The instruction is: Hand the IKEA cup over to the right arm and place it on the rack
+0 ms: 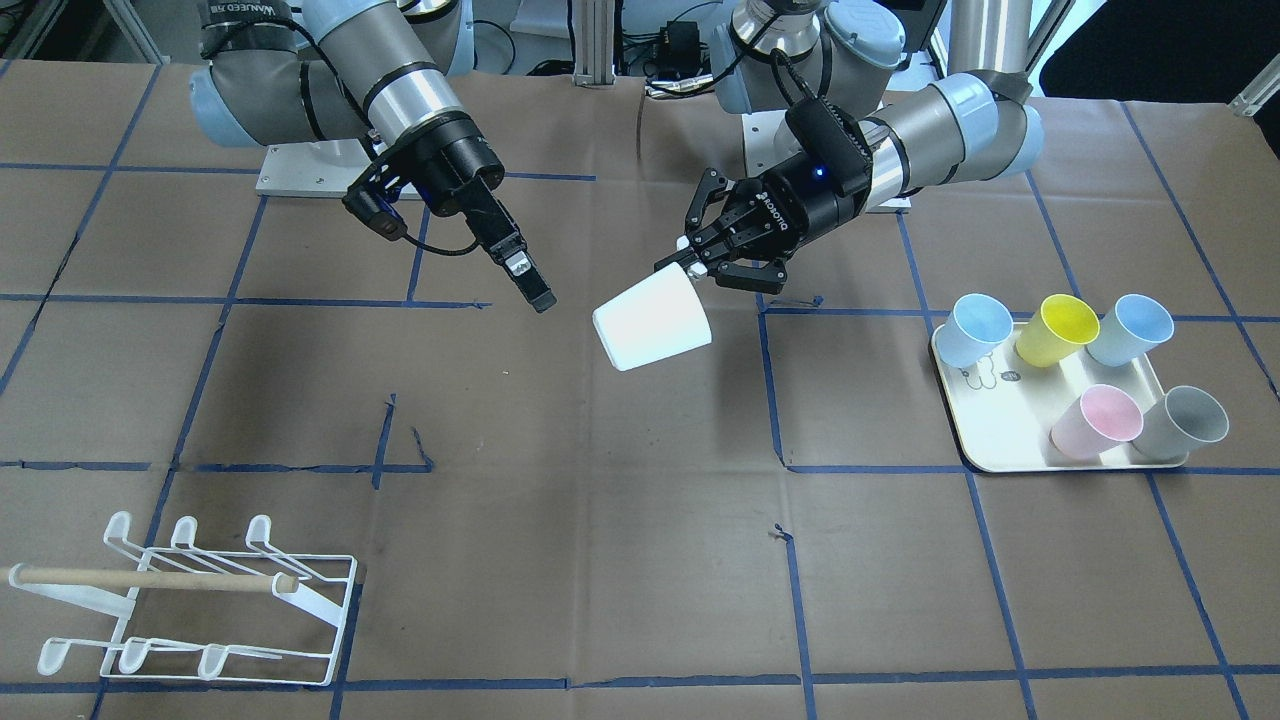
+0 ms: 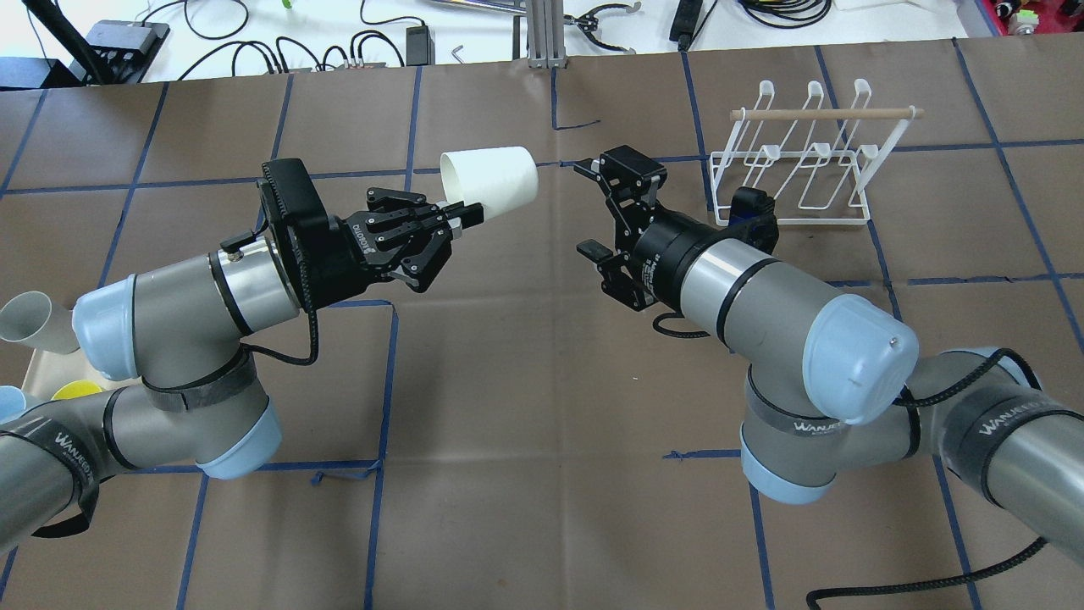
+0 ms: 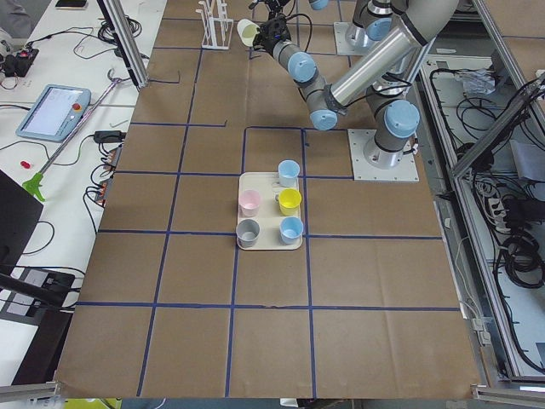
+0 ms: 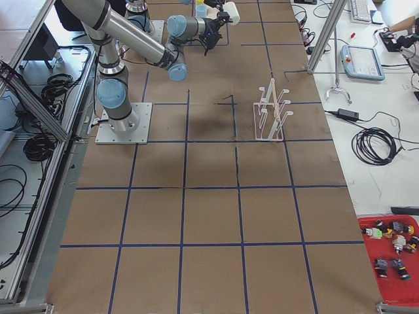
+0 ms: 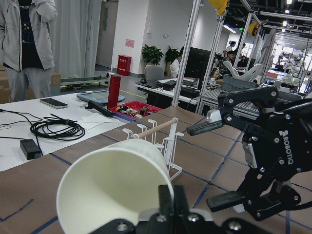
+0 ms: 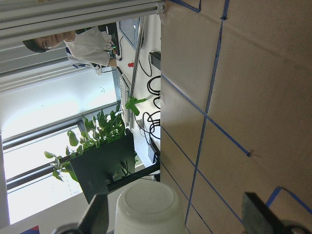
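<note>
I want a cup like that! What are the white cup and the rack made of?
The cup looks like matte white plastic: smooth, even colour, thin rim. The rack seems to be white-coated metal wire, thin and bent into loops. Its bar looks like bare pale wood.

Overhead cam behind robot (image 3: 385, 128) looks forward and down; front cam faces it across the table (image 1: 640, 600), steeply down. Side cams view from each table end, far off. Wrist cams are close; both show the cup (image 5: 112, 185).

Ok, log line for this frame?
handover pending | left gripper: shut on white cup, aloft | right gripper: open, short of cup | rack: no cups
</note>
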Motion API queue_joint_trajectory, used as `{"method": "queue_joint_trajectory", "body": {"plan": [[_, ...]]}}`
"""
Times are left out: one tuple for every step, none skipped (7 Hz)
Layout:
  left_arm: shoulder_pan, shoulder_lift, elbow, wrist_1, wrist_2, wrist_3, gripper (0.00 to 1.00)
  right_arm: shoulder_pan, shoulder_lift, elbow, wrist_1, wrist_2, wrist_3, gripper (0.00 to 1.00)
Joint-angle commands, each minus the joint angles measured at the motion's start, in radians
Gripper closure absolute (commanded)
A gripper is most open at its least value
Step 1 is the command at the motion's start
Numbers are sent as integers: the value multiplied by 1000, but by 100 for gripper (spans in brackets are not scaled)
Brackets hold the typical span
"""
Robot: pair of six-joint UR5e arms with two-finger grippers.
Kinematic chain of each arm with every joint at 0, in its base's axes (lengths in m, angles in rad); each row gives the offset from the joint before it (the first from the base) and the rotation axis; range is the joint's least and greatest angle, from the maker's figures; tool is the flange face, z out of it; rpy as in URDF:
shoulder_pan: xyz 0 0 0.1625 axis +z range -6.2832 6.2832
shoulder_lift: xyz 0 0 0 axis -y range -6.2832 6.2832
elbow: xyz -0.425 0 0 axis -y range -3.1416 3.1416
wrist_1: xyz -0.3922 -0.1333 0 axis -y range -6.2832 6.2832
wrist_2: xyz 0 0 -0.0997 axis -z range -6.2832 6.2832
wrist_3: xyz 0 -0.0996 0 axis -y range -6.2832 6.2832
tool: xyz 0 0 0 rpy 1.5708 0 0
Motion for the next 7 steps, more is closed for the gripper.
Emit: {"method": "queue_joint_trajectory", "body": {"plan": [[-1, 0, -1, 0, -2, -1, 94, 64, 36, -45, 5, -73, 39, 4], [-14, 0, -1, 0, -2, -1, 94, 98, 67, -79, 5, -112, 55, 4], [-29, 0, -1, 0, 0, 0, 94, 118, 93, -126, 5, -127, 101, 4], [-29, 0, -1, 0, 0, 0, 94, 126, 111, -145, 5, -129, 111, 4], [-29, 0, -1, 0, 0, -1, 93, 132, 117, -152, 5, -149, 111, 4], [-29, 0, 1, 0, 0, 0, 93, 133, 127, -169, 5, -153, 112, 4], [-29, 0, 3, 0, 0, -1, 93, 133, 136, -175, 5, -152, 112, 4]]}}
